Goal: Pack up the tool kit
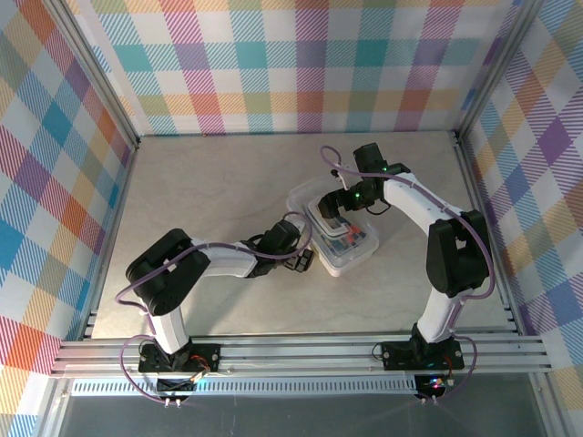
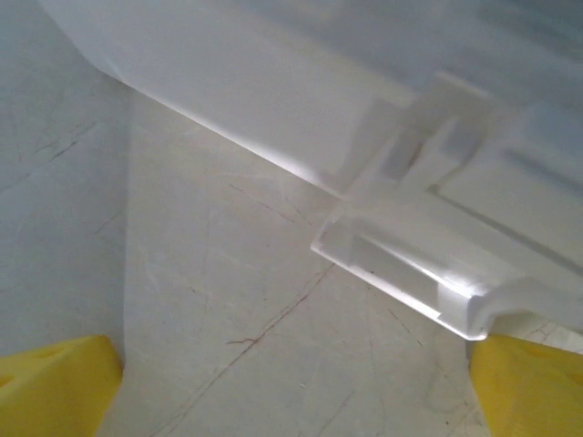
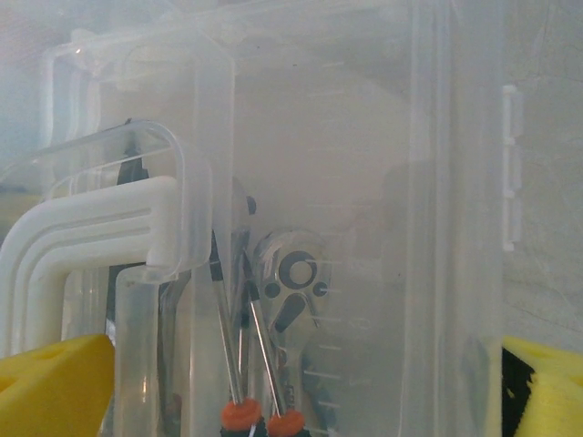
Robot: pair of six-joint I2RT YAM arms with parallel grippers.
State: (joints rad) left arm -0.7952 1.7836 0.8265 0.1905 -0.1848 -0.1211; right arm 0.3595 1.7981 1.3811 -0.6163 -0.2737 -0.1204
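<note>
The tool kit's translucent white box [image 1: 351,248] sits mid-table, its lid [image 1: 303,196] reaching toward the upper left. My left gripper [image 1: 307,260] is low at the box's left end, open, yellow fingertips [image 2: 55,387] wide apart over bare table. The box's latch edge [image 2: 410,250] lies just ahead of my left gripper [image 2: 291,391]. My right gripper [image 1: 332,214] hovers over the box, and my right gripper [image 3: 301,401] is open. Through the plastic I see orange-collared screwdrivers [image 3: 241,414], a ratchet wrench [image 3: 296,273] and the white handle [image 3: 91,237]. The pliers are hidden.
The pale stone-look tabletop [image 1: 200,191] is fenced by plaid walls with aluminium posts [image 1: 109,100]. A rail [image 1: 301,350] runs along the near edge with both arm bases on it. There is open room left and behind the box.
</note>
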